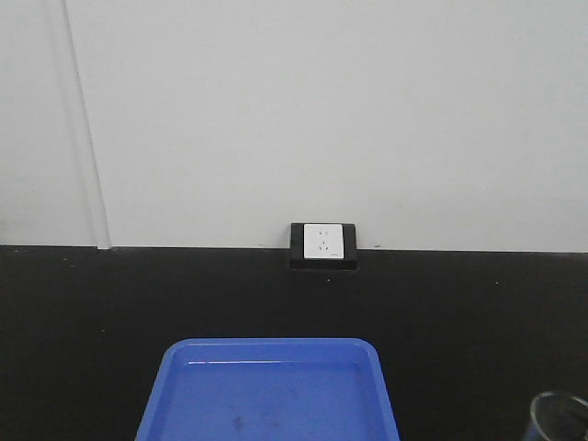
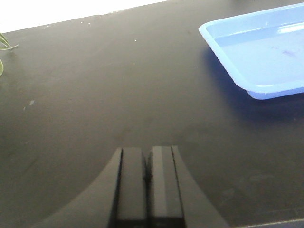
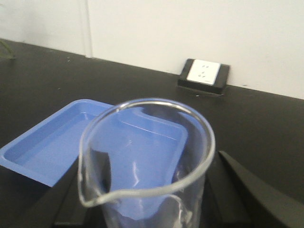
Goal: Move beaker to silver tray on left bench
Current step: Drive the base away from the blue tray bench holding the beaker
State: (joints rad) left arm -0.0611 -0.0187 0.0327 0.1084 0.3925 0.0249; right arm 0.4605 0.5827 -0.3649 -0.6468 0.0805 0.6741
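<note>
The small clear glass beaker [image 3: 142, 156] with a pouring lip fills the lower middle of the right wrist view. It stands upright between the dark fingers of my right gripper [image 3: 147, 194], which is shut on it. Its rim also shows at the bottom right corner of the front view [image 1: 560, 413]. My left gripper [image 2: 147, 164] is shut and empty over the bare black bench [image 2: 118, 95]. The silver tray is out of view.
A blue tray [image 1: 271, 390] lies on the black bench at the front middle; it also shows in the left wrist view [image 2: 256, 52] and behind the beaker [image 3: 52, 147]. A wall socket [image 1: 323, 244] sits at the bench's back edge. Green leaf tips [image 2: 4, 45] show at far left.
</note>
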